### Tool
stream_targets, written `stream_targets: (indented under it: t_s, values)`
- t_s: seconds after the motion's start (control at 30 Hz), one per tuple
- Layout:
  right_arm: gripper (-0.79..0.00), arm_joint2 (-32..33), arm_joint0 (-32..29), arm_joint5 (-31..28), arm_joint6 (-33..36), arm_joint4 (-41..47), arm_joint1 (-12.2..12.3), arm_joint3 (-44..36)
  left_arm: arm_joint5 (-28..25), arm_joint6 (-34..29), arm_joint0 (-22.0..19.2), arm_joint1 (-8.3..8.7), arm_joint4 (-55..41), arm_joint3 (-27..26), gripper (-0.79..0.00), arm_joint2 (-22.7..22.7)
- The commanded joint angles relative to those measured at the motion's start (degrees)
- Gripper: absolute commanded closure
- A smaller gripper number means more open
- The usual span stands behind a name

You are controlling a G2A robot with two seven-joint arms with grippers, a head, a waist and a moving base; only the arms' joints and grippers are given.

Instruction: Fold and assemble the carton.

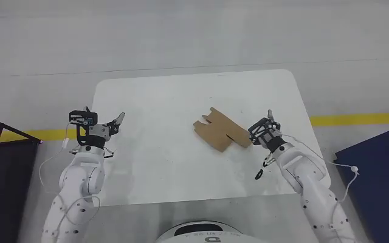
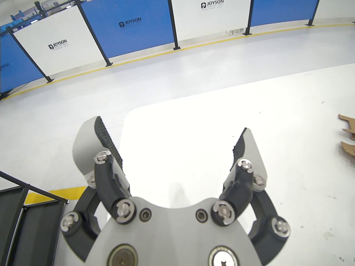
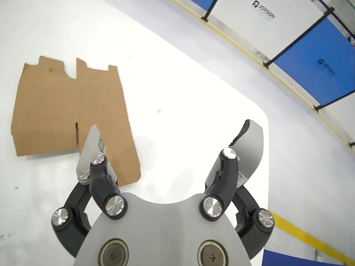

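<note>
**Ana:** From the top view, where did the carton [image 1: 222, 129] lie?

**Ben:** Flat and unfolded on the white table [image 1: 158, 121], right of centre. The right gripper [image 1: 262, 124] sat just beside its nearest corner. The left gripper [image 1: 119, 119] was well apart from it, near the table's left edge. Both had their fingers spread and held nothing.

**Ana:** And the left wrist view?

**Ben:** The left gripper [image 2: 171, 124] gaped wide over bare table [image 2: 277, 106]. Only the carton's [image 2: 349, 148] notched edge showed, some way off.

**Ana:** The right wrist view?

**Ben:** The right gripper [image 3: 172, 124] was also apart. One finger stood over the carton's [image 3: 63, 106] near flap and the other over the table [image 3: 194, 98]. I couldn't tell whether that finger touched the board.

**Ana:** So what was the step?

**Ben:** I judged it to be the first hold on the flat blank, with folding not yet begun. To do it well, the right gripper would need to work one finger under the near edge and close close to a crease, not mid-panel. Thin board on a smooth top would probably skid. I'd bring the left gripper over to pin the far side before lifting any flap.
</note>
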Motion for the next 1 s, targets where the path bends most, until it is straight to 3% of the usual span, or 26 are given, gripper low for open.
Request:
stream_targets:
  t_s: [0.0,0.17,0.3,0.47,0.7,0.97]
  values:
    - [-0.317,-1.25,-0.05,-2.21,1.73,-3.15,0.12,-0.35,0.00,0.00,0.00,0.00,0.00,0.00,-0.785,0.00]
    - [-0.145,-3.74,-0.80,-7.69,3.39,-6.36,0.40,-0.67,0.00,0.00,0.00,0.00,0.00,0.00,-0.785,0.00]
    - [-0.249,-5.58,-0.65,-7.21,5.35,-8.95,0.33,0.29,0.00,0.00,0.00,0.00,0.00,0.00,-0.785,0.00]
    - [-0.265,-6.80,-0.06,-6.00,7.38,-10.19,0.19,1.00,0.00,0.00,0.00,0.00,0.00,0.00,-0.785,0.00]
    - [-0.357,-9.49,0.37,-2.16,9.94,-15.62,-0.06,1.40,0.00,0.00,0.00,0.00,0.00,0.00,-0.785,0.00]
    - [-0.357,-13.13,1.26,6.57,12.73,-23.27,-0.77,2.31,0.00,0.00,0.00,0.00,0.00,0.00,-0.785,0.00]
